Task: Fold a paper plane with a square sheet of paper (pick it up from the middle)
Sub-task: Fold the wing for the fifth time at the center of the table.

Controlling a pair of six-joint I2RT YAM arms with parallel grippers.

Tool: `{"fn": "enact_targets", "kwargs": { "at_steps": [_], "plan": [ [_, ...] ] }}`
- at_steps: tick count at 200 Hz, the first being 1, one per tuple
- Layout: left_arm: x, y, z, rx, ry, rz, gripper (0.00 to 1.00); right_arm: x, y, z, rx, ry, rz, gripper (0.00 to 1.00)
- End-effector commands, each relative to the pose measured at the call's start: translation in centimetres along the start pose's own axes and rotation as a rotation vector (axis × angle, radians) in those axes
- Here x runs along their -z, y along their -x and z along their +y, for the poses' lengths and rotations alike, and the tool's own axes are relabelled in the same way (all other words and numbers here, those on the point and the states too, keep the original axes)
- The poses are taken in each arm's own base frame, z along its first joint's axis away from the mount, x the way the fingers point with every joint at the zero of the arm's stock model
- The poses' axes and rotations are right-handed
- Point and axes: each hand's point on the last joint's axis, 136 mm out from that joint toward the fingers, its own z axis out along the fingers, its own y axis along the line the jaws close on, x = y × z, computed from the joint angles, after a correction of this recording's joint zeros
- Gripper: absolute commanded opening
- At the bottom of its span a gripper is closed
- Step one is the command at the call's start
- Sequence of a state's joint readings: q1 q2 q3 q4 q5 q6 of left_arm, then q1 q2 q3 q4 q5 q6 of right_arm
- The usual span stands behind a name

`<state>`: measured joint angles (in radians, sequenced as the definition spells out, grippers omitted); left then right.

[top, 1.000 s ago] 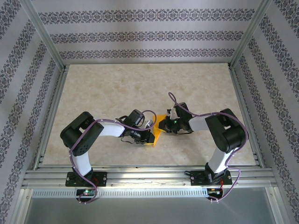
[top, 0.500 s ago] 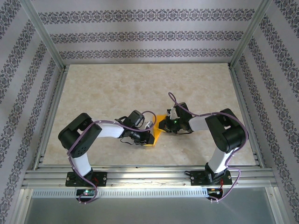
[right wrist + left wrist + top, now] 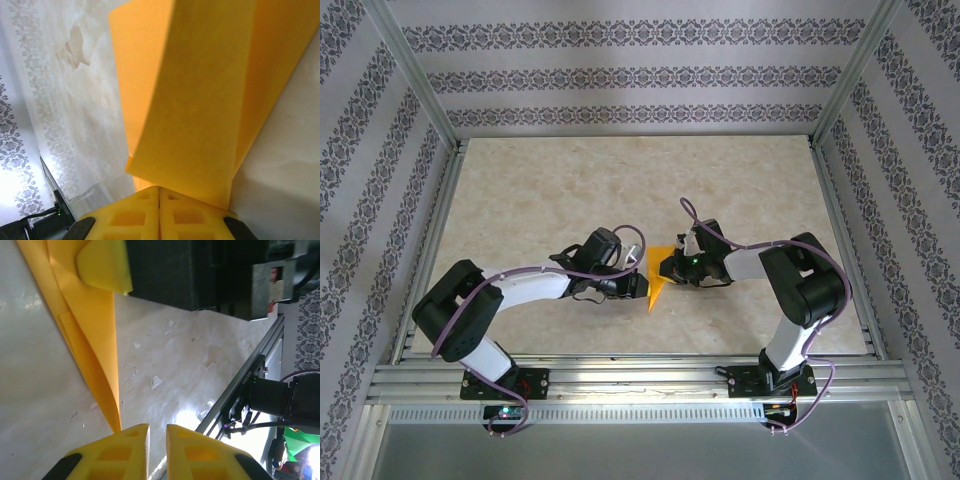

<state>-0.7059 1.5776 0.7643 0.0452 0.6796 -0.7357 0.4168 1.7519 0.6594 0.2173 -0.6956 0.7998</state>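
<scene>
Marbled table point(image 3: 570, 190) carries my 2 arms. My left gripper point(image 3: 157, 428) has its jaws almost together; I cannot tell whether they nip the tip. The square sheet of paper point(image 3: 660, 278), a pointed wedge, sits midway along, nearer the near edge. My right gripper point(image 3: 159, 189) is clamped on its fold. I judge creasing is underway; next, press along that fold.

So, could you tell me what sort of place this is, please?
Probably a lab robot cell: an aluminium frame, patterned walls, and a left arm and right arm bolted at the table's near edge.
</scene>
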Motion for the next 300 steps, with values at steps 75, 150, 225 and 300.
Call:
{"fn": "enact_targets", "kwargs": {
  "at_steps": [75, 150, 225, 300],
  "plan": [
    [-4.2, 2.4, -2.2, 0.033, -0.116, 0.061, 0.08, -0.5, -1.1, -3.9, -0.042, -0.150, 0.007, 0.08],
    [-6.6, 0.2, 1.7, 0.069, -0.017, 0.126, 0.08, -0.6, -1.2, -4.1, -0.045, -0.155, 0.012, 0.08],
    [-6.7, -3.0, 2.5, 0.114, -0.037, 0.164, 0.07, -0.7, -1.4, -4.6, -0.055, -0.168, 0.018, 0.09],
    [-4.9, -6.7, 2.6, 0.081, 0.017, 0.256, 0.07, -0.7, -1.4, -5.0, -0.058, -0.184, 0.012, 0.08]
  ]
}}
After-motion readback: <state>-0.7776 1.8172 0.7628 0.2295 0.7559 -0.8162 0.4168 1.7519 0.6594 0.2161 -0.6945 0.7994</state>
